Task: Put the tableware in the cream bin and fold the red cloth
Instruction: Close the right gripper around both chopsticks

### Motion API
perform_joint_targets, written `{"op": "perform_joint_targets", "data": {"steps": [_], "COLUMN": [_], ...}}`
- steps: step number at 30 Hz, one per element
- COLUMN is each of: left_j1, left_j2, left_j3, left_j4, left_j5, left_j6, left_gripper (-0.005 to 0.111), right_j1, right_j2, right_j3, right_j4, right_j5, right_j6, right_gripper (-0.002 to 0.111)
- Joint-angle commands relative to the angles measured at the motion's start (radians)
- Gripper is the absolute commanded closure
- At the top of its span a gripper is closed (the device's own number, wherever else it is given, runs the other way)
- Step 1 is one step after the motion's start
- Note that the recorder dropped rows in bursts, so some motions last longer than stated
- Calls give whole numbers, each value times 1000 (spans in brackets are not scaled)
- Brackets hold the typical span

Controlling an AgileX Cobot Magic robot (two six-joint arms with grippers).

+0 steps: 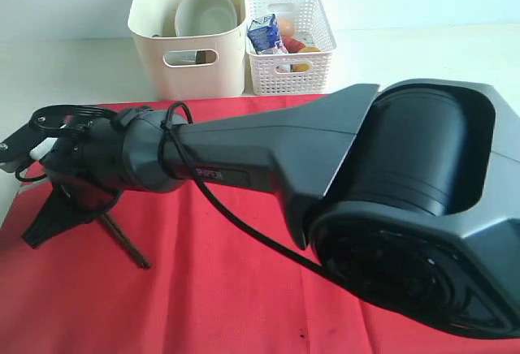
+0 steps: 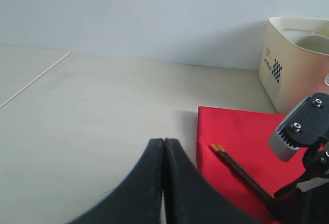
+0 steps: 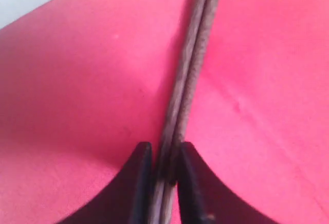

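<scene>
Okay, your right claw [image 3: 164, 165] is closing on the dark wooden chopsticks [image 3: 191, 80]. Its two fingers are closing in on the pair near one end, with only the sticks between them. The sticks run out ahead of the claw side by side, low over the red cloth [image 1: 203, 305]. You cannot tell whether they rest on it or are just clear of it. From the left wrist, their pale tips point toward the cloth's edge nearest the bare worktop [image 2: 103, 111].

Your left claw [image 2: 163, 147] has its fingers pressed together with nothing between them. It sits above the worktop, just beside the cloth's corner and not touching the cloth.

In the exterior view your right arm fills most of the picture and covers the middle and right of the cloth. Its claw tips are mostly hidden behind the wrist. The cream bin [image 1: 195, 82] stands behind the cloth with the pale bowl [image 1: 207, 11] tilted inside. What else is in the bin is hard to make out. The white lattice basket [image 1: 268, 78] is just beside the bin and holds a blue snack packet [image 1: 262, 33]. The other small items in it are too small to identify.
</scene>
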Motion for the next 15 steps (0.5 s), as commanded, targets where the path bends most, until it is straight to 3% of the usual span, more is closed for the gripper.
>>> {"op": "perform_joint_targets", "data": {"steps": [1, 15], "left_j1": [-7, -7], "left_j2": [-2, -2], "left_j3": [0, 0], "left_j4": [-7, -7], "left_j5": [-5, -5], "left_j6": [-1, -1], "left_gripper": [106, 106], "right_j1": [-2, -2], "right_j2": [5, -13], "right_j3": [6, 6], "right_j4": [-10, -18], "right_j5": [-6, 13], "right_j6": [-4, -3], "right_gripper": [108, 108]}}
